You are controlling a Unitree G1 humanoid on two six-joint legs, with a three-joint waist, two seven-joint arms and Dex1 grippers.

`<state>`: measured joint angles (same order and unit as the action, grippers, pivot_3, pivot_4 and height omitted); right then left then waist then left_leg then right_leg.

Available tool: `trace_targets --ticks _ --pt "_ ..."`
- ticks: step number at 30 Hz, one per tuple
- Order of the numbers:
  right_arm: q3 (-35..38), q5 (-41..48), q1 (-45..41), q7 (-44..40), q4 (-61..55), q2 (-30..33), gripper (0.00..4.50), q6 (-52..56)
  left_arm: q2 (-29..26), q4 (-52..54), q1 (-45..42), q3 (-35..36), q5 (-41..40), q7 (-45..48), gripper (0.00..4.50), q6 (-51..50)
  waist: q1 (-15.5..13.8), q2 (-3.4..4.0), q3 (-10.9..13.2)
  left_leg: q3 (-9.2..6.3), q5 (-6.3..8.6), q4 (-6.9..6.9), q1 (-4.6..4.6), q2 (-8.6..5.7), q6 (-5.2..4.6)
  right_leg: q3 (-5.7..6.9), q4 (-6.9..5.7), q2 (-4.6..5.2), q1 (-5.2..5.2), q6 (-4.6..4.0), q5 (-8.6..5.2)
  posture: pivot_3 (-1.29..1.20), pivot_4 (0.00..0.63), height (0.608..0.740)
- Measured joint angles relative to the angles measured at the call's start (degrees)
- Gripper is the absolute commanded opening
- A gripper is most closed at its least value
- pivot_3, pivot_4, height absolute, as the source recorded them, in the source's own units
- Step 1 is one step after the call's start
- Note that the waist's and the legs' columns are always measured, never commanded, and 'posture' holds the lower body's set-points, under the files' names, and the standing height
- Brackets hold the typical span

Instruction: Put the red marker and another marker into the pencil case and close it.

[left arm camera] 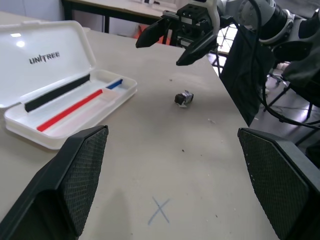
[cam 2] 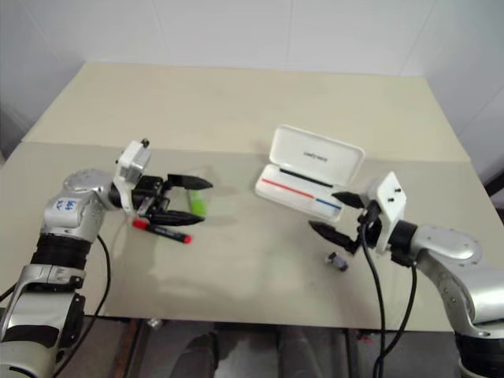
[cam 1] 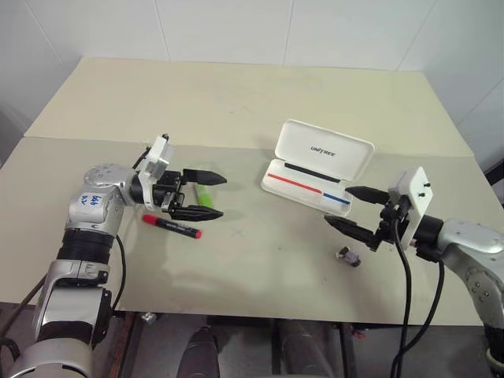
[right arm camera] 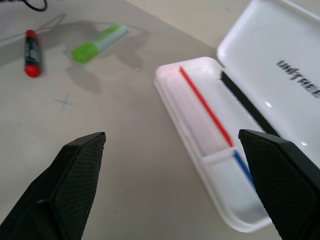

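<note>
Nearest us on the beige worktop [cam 1: 236, 276] we see a small dark-and-grey object [cam 1: 349, 256] lying just below the right end effector [cam 1: 346, 208], whose two black fingers are spread wide with nothing between them. Level with it on the left lies the red marker [cam 1: 172, 227]: a slim black barrel with a red cap and a red end, flat on the worktop and angled slightly. The left end effector [cam 1: 209, 196] hovers right over it, fingers also spread wide and empty, pointing towards the case. Just beyond the red marker, between those fingers as we look down, lies the highlighter [cam 1: 204, 195], short, stubby and lime green; we cannot tell whether a finger touches it. A faint pen cross [cam 1: 239, 231] marks the worktop between the arms. Farther back, right of centre, sits the case [cam 1: 315, 193], white hard plastic with rounded corners, lid raised and lettered "UNITREE", its tray empty but for black, red and blue stripes.
</note>
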<state>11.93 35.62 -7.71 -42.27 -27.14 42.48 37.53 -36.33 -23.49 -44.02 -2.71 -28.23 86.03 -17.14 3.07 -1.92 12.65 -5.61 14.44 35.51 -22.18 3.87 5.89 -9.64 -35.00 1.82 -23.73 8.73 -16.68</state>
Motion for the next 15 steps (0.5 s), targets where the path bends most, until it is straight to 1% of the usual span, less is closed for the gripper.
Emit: trace_targets --ticks 4,9,12,15 --pt "-0.66 0.20 -0.40 1.38 -0.75 -1.87 4.50 0.20 -0.32 -0.07 -0.80 0.00 0.05 0.00 4.47 0.18 0.03 0.00 0.00 0.01 0.00 0.02 0.02 0.00 0.00 0.00 0.00 0.00 0.00 -0.04 -0.02 0.00 0.150 0.740" --pt "-4.63 -1.63 -1.06 2.82 -0.31 -3.42 4.50 0.32 -2.08 0.48 -0.28 0.05 -0.12 0.00 4.47 -0.73 0.18 0.00 0.00 0.01 0.00 0.01 0.03 0.00 0.00 0.00 -0.01 0.00 0.00 -0.07 -0.04 0.00 0.150 0.740" --pt "-5.96 -3.48 -4.72 4.61 2.49 -3.41 4.50 1.88 -2.27 0.49 -0.27 0.15 -0.17 0.00 4.47 -0.62 0.12 0.00 0.00 0.02 0.00 0.06 0.02 0.00 0.00 -0.01 0.00 0.00 0.00 -0.15 -0.07 0.00 0.150 0.740" --pt "-8.84 -4.47 -8.00 4.09 5.85 -2.15 4.50 4.76 -2.43 1.51 0.77 1.29 -0.64 -0.03 4.47 -0.33 0.13 0.00 0.00 0.01 0.00 0.03 0.02 0.00 0.00 -0.01 -0.01 0.00 -0.01 -0.15 -0.07 0.00 0.150 0.740"
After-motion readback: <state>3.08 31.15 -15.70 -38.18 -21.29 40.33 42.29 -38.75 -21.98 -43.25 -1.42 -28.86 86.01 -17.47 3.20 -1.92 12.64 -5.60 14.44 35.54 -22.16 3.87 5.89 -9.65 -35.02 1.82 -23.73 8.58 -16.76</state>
